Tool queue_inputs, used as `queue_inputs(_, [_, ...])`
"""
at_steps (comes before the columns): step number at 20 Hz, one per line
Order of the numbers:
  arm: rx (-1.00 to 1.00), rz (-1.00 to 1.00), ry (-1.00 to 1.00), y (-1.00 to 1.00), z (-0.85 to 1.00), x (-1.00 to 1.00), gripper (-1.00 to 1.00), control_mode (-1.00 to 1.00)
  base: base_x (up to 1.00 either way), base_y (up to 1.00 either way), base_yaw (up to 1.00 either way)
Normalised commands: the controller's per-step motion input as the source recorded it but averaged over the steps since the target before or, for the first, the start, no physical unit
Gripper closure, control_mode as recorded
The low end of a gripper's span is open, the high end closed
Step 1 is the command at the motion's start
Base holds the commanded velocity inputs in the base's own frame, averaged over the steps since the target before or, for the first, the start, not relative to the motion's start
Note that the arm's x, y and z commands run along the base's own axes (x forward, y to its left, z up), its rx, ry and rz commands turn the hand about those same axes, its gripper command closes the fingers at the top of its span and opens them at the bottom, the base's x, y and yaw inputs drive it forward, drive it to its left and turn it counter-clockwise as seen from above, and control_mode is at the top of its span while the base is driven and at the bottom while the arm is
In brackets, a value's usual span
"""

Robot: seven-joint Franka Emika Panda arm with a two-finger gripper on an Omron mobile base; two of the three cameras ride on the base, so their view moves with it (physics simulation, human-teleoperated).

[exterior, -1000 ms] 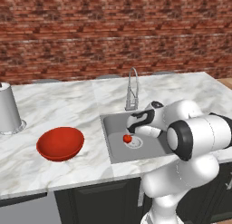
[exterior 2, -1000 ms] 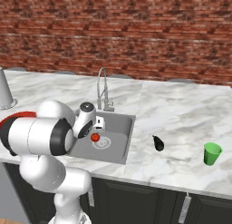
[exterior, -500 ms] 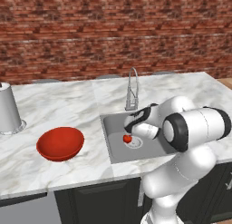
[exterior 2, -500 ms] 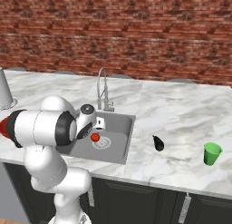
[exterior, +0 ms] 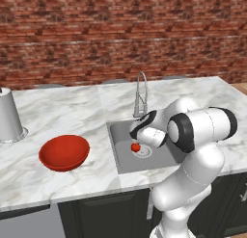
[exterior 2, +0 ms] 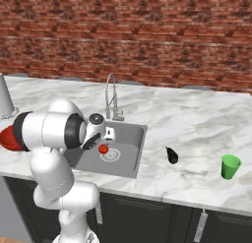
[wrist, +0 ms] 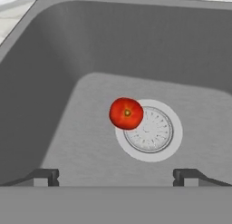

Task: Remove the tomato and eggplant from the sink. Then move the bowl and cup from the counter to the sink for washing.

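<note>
The tomato [wrist: 126,113] lies on the floor of the sink [wrist: 54,82], at the edge of the round drain. My gripper [wrist: 117,177] hangs open above it, empty, with the tomato ahead of the gap between the fingertips. From the base views the hand [exterior: 140,132] is up above the sink [exterior: 120,136], with a clear gap to the tomato [exterior: 135,147]. The eggplant [exterior 2: 172,155] rests on the counter [exterior 2: 197,124] right of the sink [exterior 2: 132,138]. Further right stands the green cup [exterior 2: 230,166]. The red bowl [exterior: 64,152] sits on the counter left of the sink.
The curved metal faucet [exterior: 141,93] rises behind the basin, close to my hand. A grey canister [exterior: 8,115] stands at the far left of the counter. A brick wall runs along the back. Dark cabinets lie below the counter's front edge.
The arm has folded in and the hand has shifted slightly toward the tomato. The tomato, eggplant, cup and bowl have not moved. The jaws stay open.
</note>
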Motion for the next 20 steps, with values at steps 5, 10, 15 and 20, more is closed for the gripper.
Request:
queue_inputs(5, [0.00,0.00,0.00,0.01,-0.12,0.14,-1.00,-1.00,0.00,0.00,0.00])
queue_inputs(10, [0.00,0.00,0.00,0.00,-0.13,0.14,-1.00,-1.00,0.00,0.00,0.00])
queue_inputs(15, [0.00,0.00,0.00,0.01,-0.14,0.15,-1.00,-1.00,0.00,0.00,0.00])
queue_inputs(20, [0.00,0.00,0.00,0.00,-0.15,0.14,-1.00,-1.00,0.00,0.00,0.00])
